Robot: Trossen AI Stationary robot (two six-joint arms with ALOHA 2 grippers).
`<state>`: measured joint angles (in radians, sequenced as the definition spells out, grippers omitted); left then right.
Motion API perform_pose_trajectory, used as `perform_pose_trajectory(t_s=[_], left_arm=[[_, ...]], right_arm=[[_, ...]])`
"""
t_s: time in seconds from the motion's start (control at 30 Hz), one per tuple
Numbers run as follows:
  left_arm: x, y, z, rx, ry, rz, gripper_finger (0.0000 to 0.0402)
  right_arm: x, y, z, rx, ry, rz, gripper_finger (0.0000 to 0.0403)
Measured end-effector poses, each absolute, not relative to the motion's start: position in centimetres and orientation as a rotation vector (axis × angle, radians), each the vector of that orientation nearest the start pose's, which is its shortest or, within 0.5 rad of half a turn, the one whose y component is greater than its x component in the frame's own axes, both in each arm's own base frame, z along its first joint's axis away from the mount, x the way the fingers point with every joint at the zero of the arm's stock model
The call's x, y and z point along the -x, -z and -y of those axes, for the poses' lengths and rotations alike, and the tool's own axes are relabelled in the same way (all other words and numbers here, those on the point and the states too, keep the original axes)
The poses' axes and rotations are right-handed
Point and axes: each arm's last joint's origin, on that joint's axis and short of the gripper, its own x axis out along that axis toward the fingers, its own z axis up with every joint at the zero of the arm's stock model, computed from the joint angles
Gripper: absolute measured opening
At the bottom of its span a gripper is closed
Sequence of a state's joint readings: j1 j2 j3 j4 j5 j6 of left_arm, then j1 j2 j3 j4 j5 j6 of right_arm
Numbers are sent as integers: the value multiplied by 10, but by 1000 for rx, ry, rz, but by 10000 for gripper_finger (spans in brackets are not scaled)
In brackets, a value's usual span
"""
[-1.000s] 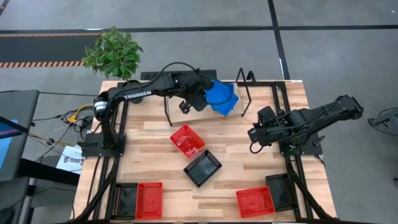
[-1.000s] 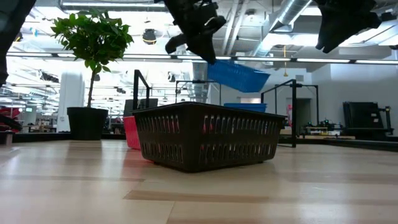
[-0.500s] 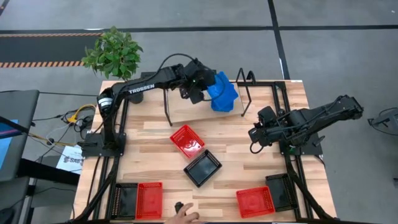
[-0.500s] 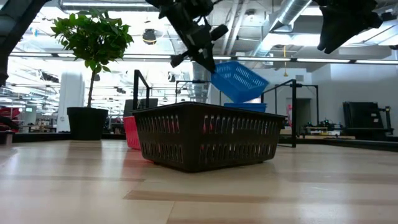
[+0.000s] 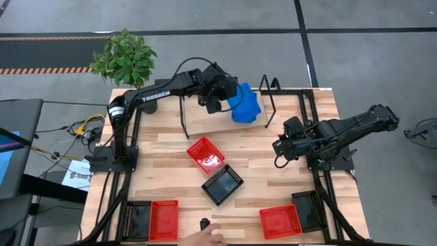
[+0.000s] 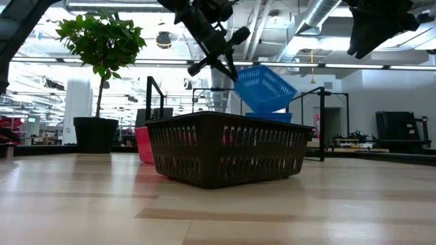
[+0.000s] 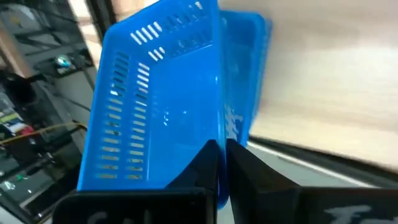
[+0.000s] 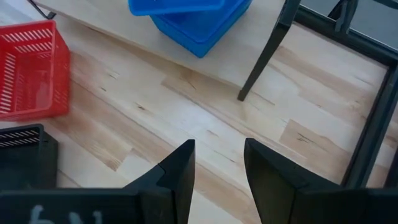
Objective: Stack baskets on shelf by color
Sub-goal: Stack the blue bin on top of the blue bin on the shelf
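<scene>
Over shelf (image 5: pixel 205 117) | left pincer (image 7: pixel 222 155) clamps blue basket (image 6: pixel 264 87) | basket tilted

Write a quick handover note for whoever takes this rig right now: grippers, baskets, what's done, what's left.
Left gripper: shut on a tilted blue basket, over the blue basket already on the shelf.
Right gripper: open, empty, waiting above the table's right side.
Table: red basket and black basket mid-table; red and black baskets at both front corners.
A person's hand is at the front edge.
Left: seat this blue, then red and black.
</scene>
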<state>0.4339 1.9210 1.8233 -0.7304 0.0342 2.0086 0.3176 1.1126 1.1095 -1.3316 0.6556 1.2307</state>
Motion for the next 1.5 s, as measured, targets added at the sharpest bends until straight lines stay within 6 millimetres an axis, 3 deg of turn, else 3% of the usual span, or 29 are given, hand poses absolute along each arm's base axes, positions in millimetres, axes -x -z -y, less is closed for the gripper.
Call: perform_pose_trajectory(t_s=[0.87, 1.33, 1.43, 1.5], left_arm=[[-389, -317, -179, -1674, 527, -829, 3], [-390, -318, -179, -1648, 513, -800, 150], [-392, -321, -181, -1592, 376, -885, 161], [-392, -328, -183, -1444, 200, -909, 160]], right_arm=[[-167, -311, -36, -453, 907, -797, 161], [-167, -311, -36, -454, 906, -798, 161], [-167, -311, -36, -454, 906, -798, 161], [-167, -311, -36, -454, 906, -798, 161]])
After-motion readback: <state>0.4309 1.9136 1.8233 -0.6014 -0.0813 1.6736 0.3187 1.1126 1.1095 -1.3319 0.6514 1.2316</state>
